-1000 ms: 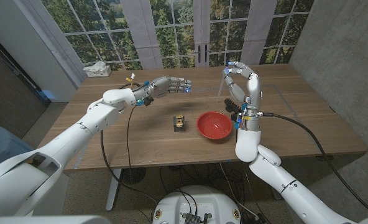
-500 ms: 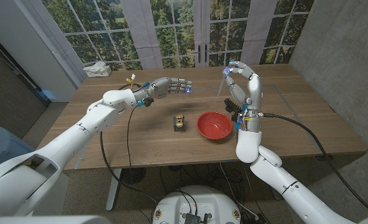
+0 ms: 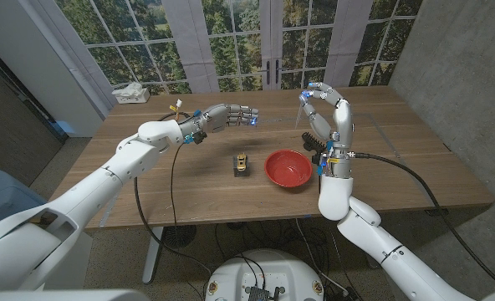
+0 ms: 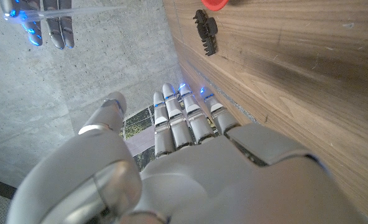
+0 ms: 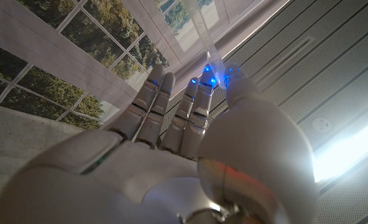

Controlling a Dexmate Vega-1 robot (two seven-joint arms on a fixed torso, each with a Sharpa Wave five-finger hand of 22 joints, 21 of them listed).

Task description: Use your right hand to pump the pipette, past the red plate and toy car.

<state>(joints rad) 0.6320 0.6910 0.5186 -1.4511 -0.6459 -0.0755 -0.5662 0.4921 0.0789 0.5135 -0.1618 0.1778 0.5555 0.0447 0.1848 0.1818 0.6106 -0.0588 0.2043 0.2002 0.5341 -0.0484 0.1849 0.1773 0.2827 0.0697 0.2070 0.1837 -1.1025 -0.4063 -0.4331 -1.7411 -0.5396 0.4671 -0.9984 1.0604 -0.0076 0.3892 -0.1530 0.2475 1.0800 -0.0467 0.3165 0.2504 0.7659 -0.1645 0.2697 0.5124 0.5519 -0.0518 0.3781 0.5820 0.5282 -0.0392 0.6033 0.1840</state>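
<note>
My right hand (image 3: 324,109) is raised upright over the far right part of the table and pinches a clear pipette (image 3: 298,116) between thumb and fingertips. In the right wrist view the pipette (image 5: 202,31) sticks out beyond the pinching fingertips (image 5: 224,79). The red plate (image 3: 288,169) lies on the table nearer me than that hand, and the small toy car (image 3: 242,164) stands to its left. My left hand (image 3: 230,115) hovers above the table's far left-middle, fingers stretched out side by side, holding nothing. The left wrist view catches the pipette (image 4: 78,9) in the other hand's fingers.
A black toothed clip (image 3: 316,143) lies on the table between the plate and my right forearm; it also shows in the left wrist view (image 4: 206,25). A tissue box (image 3: 130,93) sits at the far left corner. Windows stand behind the table (image 3: 189,192).
</note>
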